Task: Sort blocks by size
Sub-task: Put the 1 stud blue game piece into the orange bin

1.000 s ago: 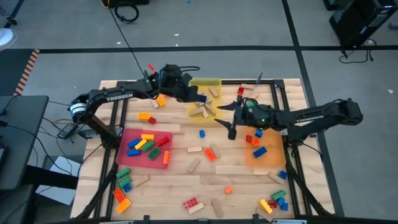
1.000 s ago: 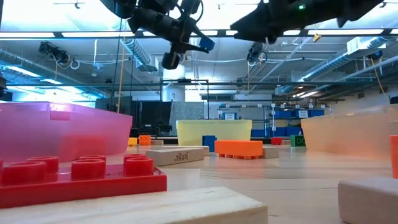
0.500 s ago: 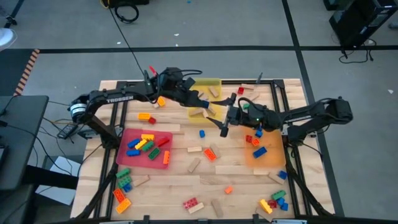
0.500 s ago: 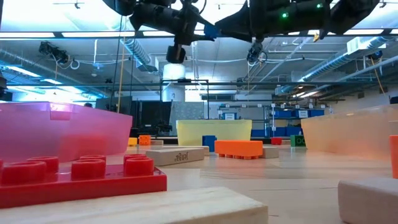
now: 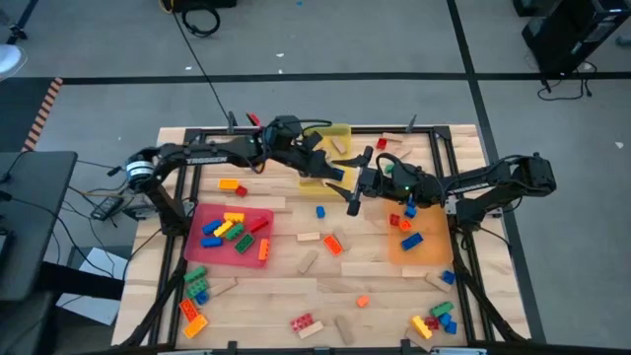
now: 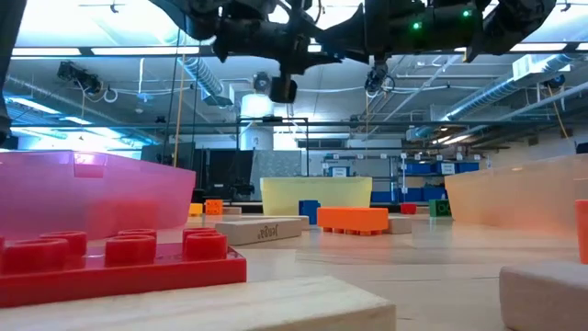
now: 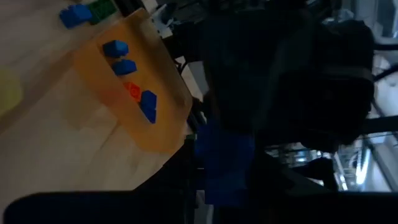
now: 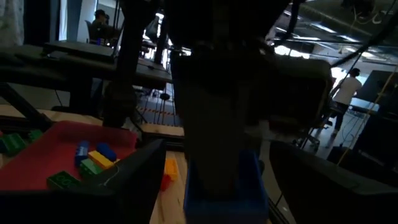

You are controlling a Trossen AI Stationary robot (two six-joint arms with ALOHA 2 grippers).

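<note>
A small blue block (image 7: 224, 158) hangs above the table's middle, next to the yellow tray (image 5: 333, 131), with my left gripper (image 5: 332, 175) shut on it. My right gripper (image 5: 353, 191) faces it from the table's right, open. In the right wrist view the blue block (image 8: 250, 182) sits between the two spread fingers (image 8: 127, 183), apart from both. Many more blocks lie loose on the table, and others lie in the red tray (image 5: 261, 219), the yellow tray and the orange tray (image 5: 426, 253). My left gripper pinches the blue block (image 7: 217, 146) between its two fingers, reaching nearly level from the table's left. The block is lifted clear of the table. The dark fingers hide which faces they are on.
Loose blocks lie under and near the grippers: a blue one (image 5: 319, 210), an orange one (image 5: 332, 244) and a wooden one (image 5: 309, 237). More sit along the near edge (image 5: 306, 322). A black frame rims the table. People show in the room beyond.
My left gripper has carried the blue block toward the table's right and near side, keeping its height, until it sits between my right gripper's fingers. My right gripper has shifted slightly left toward it and tipped its fingers up to level.
</note>
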